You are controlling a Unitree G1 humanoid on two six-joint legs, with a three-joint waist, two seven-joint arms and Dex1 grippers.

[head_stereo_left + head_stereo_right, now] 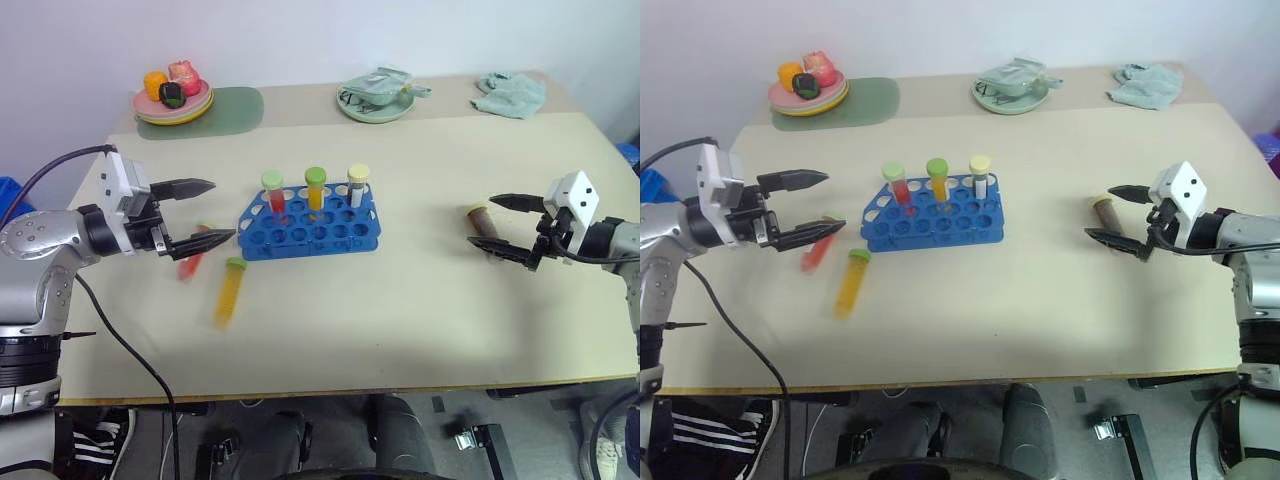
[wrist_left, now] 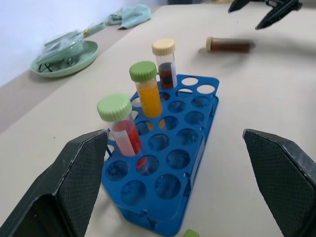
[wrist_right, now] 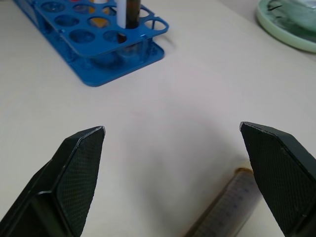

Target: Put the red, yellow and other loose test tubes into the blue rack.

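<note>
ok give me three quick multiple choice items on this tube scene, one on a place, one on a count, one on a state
1. Where does the brown tube lie?
A. in the rack
B. on the table by the right gripper
C. on the pink plate

2. How many tubes stand in the blue rack?
A. one
B. three
C. five

3. How is the left gripper?
A. shut on a tube
B. open, holding nothing
C. resting inside the rack

Answers:
1 B: it lies flat on the table beside that gripper's fingers.
2 B: three stand upright, one red-filled, one orange-filled, one with a cream cap.
3 B: its fingers stand wide apart with nothing between them.
</note>
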